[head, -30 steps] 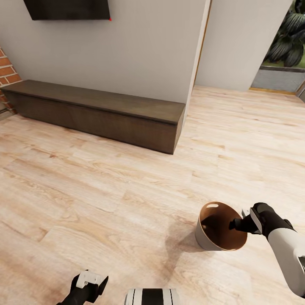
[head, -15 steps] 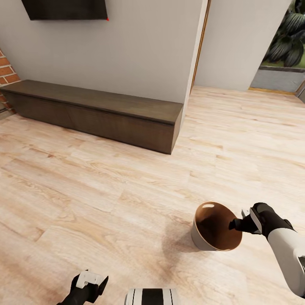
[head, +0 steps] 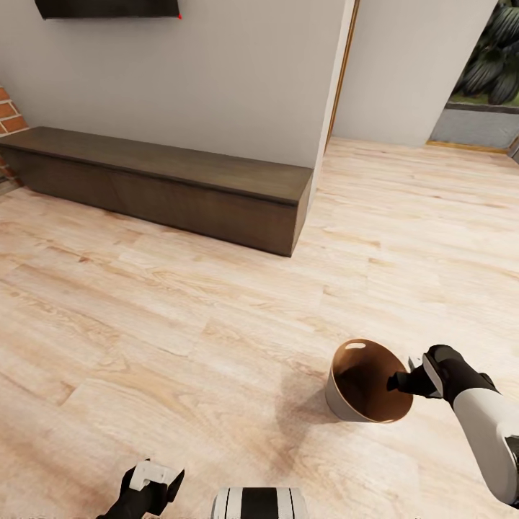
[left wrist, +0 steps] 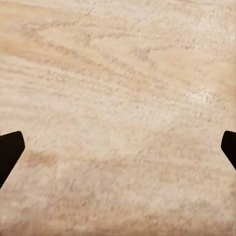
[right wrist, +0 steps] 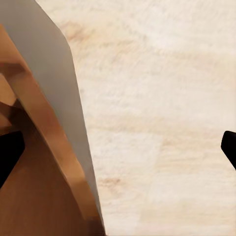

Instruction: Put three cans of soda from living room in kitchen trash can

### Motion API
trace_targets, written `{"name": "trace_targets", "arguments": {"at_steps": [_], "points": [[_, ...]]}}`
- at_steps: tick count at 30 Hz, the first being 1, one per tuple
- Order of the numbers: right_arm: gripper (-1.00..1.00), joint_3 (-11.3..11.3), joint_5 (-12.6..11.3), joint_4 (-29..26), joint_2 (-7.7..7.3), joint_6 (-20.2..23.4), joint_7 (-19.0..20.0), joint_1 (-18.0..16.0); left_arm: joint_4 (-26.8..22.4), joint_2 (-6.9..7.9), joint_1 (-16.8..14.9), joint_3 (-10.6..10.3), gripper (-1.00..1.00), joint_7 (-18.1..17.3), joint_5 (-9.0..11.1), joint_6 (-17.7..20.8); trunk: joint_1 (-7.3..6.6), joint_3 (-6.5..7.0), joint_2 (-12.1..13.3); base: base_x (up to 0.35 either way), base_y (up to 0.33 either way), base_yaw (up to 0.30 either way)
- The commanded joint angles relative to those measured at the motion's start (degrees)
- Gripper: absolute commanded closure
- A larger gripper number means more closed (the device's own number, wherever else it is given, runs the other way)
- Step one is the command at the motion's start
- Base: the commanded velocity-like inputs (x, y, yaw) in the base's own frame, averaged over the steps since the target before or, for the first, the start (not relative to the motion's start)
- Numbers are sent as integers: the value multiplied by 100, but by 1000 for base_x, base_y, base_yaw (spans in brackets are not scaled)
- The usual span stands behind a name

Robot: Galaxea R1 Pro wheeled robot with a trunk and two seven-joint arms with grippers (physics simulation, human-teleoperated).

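Head view first: the tash can [head: 366, 380] stands on the wood floor [head: 180, 324], on the right side of the scene, upright with its brown inside seen from above. The right pincer [head: 400, 380] is wide open around the rim's right edge, so the bucket sits directly left of it. The left pincer [head: 148, 484] is parked near and well apart. A dark low cabinet [head: 180, 191] is seen far along the wall.

Left wrist view: just floor between wide-spread fingertips [left wrist: 11, 147], nothing held.

Right wrist view: the tash can's wall [right wrist: 54, 98] is seen passing between the fingertips.

No sodas are spotted, so the move ahead is judged as carrying.
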Motion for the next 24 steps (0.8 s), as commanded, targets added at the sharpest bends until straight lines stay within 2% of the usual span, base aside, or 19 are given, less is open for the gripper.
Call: {"name": "trace_targets", "arguments": {"at_steps": [1,24], "points": [[-100,0,0,0,3,0,0,0,0,0,0,0,-100,1,0,2,0,-1,0,0,0,0],[-100,0,0,0,17,0,-1,0,0,0,5,0,-100,-2,0,-5,0,-1,0,0,0,0]]}}
